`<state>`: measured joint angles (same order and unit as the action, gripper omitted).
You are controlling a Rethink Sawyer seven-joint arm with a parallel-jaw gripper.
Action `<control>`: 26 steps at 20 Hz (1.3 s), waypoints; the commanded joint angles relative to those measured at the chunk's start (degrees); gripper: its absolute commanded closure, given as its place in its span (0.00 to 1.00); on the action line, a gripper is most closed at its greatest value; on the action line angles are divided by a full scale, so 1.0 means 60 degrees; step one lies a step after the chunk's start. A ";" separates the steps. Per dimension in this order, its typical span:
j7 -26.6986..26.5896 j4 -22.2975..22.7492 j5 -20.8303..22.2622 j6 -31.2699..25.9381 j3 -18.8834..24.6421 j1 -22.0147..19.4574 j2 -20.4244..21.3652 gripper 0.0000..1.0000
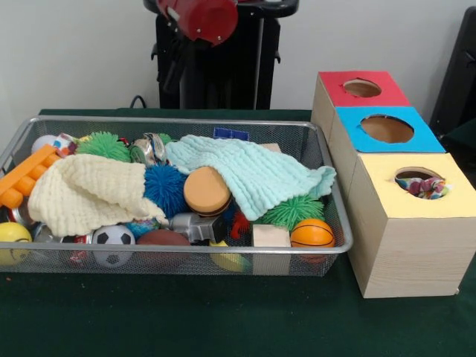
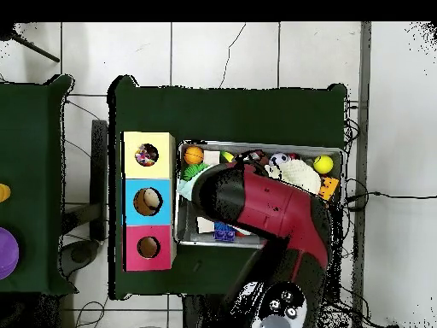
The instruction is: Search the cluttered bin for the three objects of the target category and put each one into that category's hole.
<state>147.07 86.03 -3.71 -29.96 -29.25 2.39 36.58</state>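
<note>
The cluttered bin (image 1: 186,254) of silver wire mesh stands on the green table, full of toys; it also shows in the overhead view (image 2: 256,143). A polka-dot fabric bundle (image 1: 422,185) sits inside the yellow-surrounded hole (image 1: 413,173) of the pale wooden box, and shows in the overhead view (image 2: 146,155). No other polka-dot bundle shows among the clutter. The red arm (image 2: 265,205) reaches over the bin and hides its middle. A red arm part (image 1: 201,18) shows at the top of the front view. The gripper's black fingers show below it.
A cream knitted cloth (image 1: 89,192) and a mint cloth (image 1: 249,172) cover much of the bin. Blue (image 1: 163,186) and green (image 1: 291,211) pom balls, an orange basketball (image 1: 312,233) and a soccer ball (image 1: 113,238) lie there. Blue-surrounded (image 1: 387,129) and red-surrounded (image 1: 362,88) holes lie beyond the yellow one.
</note>
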 commanded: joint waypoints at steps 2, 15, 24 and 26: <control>-0.1016 0.1565 0.0604 0.0087 0.1763 -0.0685 0.0238 1.00; -0.1654 0.2138 0.1912 0.0462 0.2578 -0.2089 0.0751 1.00; -0.1429 0.2043 0.3039 0.0771 0.2836 -0.2545 0.0838 0.00; -0.1235 0.2113 0.3144 0.0964 0.2950 -0.2678 0.0777 0.00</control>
<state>147.05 93.28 10.20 -28.19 -18.24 -11.67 41.93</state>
